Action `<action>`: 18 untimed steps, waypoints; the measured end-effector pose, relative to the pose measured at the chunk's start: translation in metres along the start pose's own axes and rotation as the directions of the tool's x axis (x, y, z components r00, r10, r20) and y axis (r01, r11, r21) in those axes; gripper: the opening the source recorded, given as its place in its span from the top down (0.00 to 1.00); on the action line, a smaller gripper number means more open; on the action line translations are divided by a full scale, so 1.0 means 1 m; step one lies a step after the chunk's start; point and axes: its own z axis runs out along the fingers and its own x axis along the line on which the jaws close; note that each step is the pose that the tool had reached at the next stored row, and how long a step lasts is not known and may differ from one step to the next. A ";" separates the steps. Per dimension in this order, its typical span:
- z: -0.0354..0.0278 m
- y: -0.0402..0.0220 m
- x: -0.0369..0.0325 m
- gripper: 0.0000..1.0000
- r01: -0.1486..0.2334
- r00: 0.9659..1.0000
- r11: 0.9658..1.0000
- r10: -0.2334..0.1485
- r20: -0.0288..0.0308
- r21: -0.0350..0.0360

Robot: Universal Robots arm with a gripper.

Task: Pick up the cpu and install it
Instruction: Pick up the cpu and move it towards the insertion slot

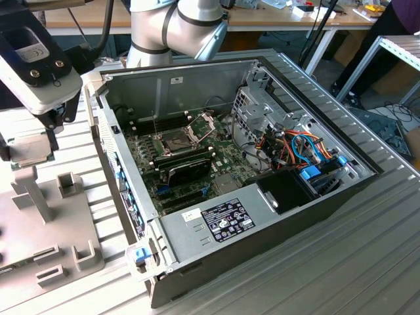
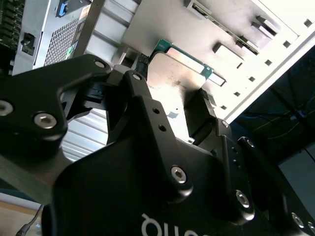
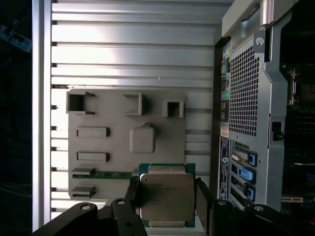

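The cpu [image 3: 166, 196], a small square chip with a silvery-grey top and green edge, hangs between my fingers [image 3: 203, 196], and my gripper [image 3: 167, 197] is shut on it. It sits high above the grey fixture plate [image 3: 113, 147], off to the side of that plate's raised square pedestal [image 3: 142, 139]. In the second wrist view the cpu [image 2: 178, 86] shows between the black fingers [image 2: 206, 104]. In the exterior view my gripper [image 1: 29, 147] is at the far left with the cpu [image 1: 29, 157], well apart from the open dark socket [image 1: 176, 140] on the green motherboard [image 1: 226, 157].
The open computer case [image 1: 315, 197] lies to the exterior view's right of the fixture plate [image 1: 65, 223]. Its socket frame [image 1: 201, 123] stands hinged up. A black oblong module [image 1: 188, 172], a drive cage [image 1: 252, 111] and coloured cables [image 1: 298, 147] crowd the inside.
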 end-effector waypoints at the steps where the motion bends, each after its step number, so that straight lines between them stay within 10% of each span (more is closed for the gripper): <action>1: 0.0000 0.0000 -0.0019 0.45 0.000 1.000 1.000 0.000 0.000 0.000; 18: -0.0004 -0.0006 -0.0254 0.45 0.000 1.000 1.000 0.000 0.000 0.000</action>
